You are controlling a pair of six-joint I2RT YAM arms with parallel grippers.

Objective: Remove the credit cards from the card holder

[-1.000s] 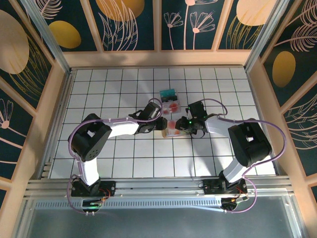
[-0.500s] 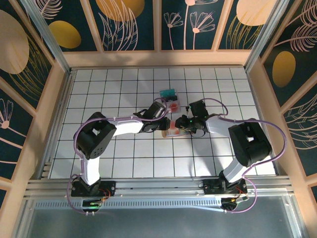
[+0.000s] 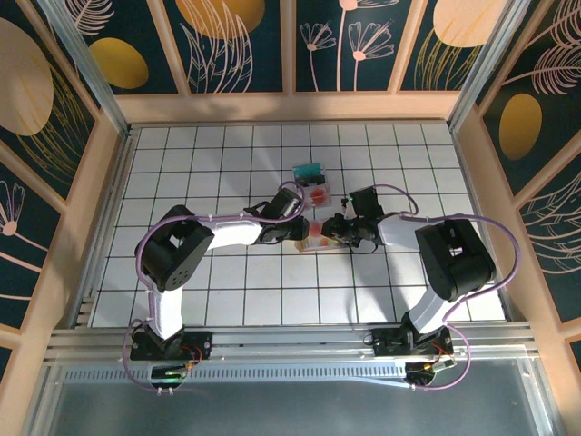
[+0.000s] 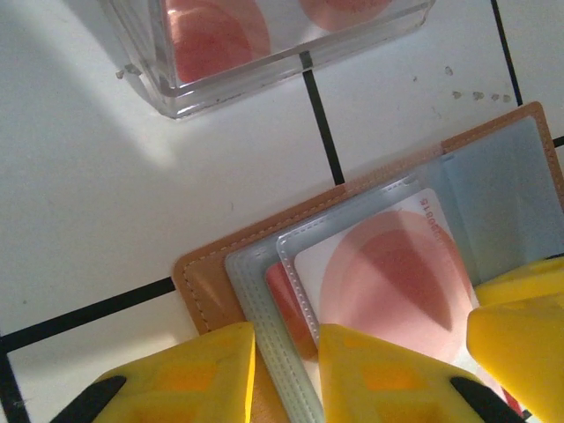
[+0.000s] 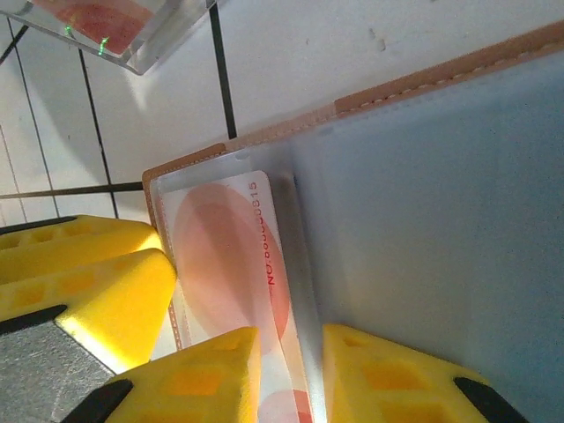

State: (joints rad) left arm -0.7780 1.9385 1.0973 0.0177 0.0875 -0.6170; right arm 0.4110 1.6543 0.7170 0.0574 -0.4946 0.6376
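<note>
The tan card holder (image 3: 316, 240) lies open mid-table, showing its brown edge (image 4: 207, 282) and blue-grey inner face (image 5: 423, 220). A white and pink credit card (image 4: 397, 273) with a red spot sits in its clear sleeve (image 5: 220, 256). My left gripper (image 3: 303, 227) stands at the holder's left edge, its jaws (image 4: 286, 361) close together over the brown edge and sleeve border. My right gripper (image 3: 334, 232) is at the opposite side, its jaws (image 5: 291, 374) nearly together around the card's edge and a raised sleeve. The right gripper's fingers (image 4: 520, 326) touch the card's corner.
A clear plastic box (image 3: 318, 193) holding red-spotted cards stands just behind the holder, with its wall (image 4: 264, 70) close to my left gripper. A teal card (image 3: 309, 170) lies behind the box. White tiled floor stretches out on all sides to the wooden walls.
The left gripper has lowered slightly at the holder's edge. The right gripper has barely moved at the holder, and the two still meet over it.
</note>
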